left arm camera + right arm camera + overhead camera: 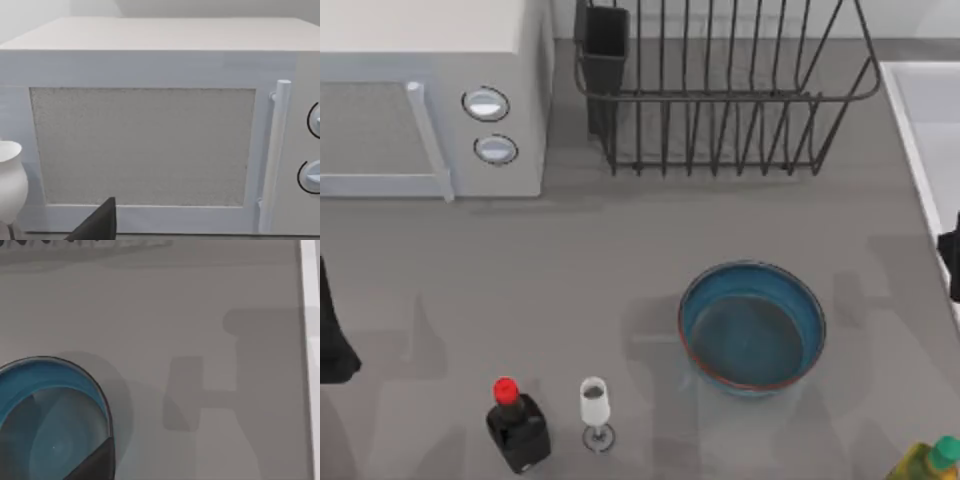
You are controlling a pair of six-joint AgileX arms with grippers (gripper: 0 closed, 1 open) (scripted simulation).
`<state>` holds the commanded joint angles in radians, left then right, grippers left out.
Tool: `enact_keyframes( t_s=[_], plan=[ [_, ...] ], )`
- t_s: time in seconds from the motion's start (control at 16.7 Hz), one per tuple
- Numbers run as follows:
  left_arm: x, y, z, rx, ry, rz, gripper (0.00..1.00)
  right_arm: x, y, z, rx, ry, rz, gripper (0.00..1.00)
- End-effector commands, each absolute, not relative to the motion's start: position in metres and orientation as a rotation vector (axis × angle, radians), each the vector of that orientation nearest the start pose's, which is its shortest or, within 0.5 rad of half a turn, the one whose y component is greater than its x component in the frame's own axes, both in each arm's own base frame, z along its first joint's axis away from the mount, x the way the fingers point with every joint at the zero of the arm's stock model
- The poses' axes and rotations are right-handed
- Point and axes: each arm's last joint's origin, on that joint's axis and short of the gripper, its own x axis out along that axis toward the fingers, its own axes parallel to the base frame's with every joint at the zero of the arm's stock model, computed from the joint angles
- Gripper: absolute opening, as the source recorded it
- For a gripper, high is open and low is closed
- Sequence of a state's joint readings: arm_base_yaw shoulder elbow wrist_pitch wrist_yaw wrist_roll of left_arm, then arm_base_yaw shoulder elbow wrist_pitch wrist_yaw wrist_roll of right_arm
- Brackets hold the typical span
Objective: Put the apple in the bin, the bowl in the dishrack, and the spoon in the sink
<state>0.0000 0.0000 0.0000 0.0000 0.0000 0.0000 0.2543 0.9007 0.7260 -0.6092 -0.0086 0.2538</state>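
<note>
Bottle (518, 428) and glass (595, 408) stand at the table's near edge, left of centre, upright, just beside each other, not touching; a yellow-green bottle (930, 462) pokes in at the near right corner; bowl (752, 326) sits upright right of centre, mouth up, empty, well apart from the dishrack (720, 90) at the far edge; being round, the bowl has no long axis, only its opening facing up; dishrack runs lengthwise along the far edge, cup (604, 45) at its left corner beside the microwave (430, 100) in the far left corner; sink (925, 130) rim at the right edge; left arm parked at the left edge, right arm at the right edge; a dark finger (95, 462) shows in right wrist view over the bowl rim; another finger (97, 225) in left wrist view facing the microwave door; cannot tell for either hand whether spread or pressed together; judged: bowl is glazed, so stiff, slippery, breakable, fairly heavy; best pinched across the rim wall, one finger inside, one outside, on the side nearest the right arm.
</note>
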Motion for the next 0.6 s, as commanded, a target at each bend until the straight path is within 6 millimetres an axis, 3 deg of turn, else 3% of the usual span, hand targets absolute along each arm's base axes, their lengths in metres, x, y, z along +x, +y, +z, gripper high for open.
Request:
enact_keyframes(
  t_s=[0.3,0.6],
  plan=[
    [0.106,-0.001,0.16,0.0,0.0,0.0,1.0,0.242,0.098,0.253,0.113,1.241,0.106,1.0],
    [0.106,-0.001,0.16,0.0,0.0,0.0,1.0,0.285,0.147,0.239,0.045,1.492,0.03,1.0]
  ],
)
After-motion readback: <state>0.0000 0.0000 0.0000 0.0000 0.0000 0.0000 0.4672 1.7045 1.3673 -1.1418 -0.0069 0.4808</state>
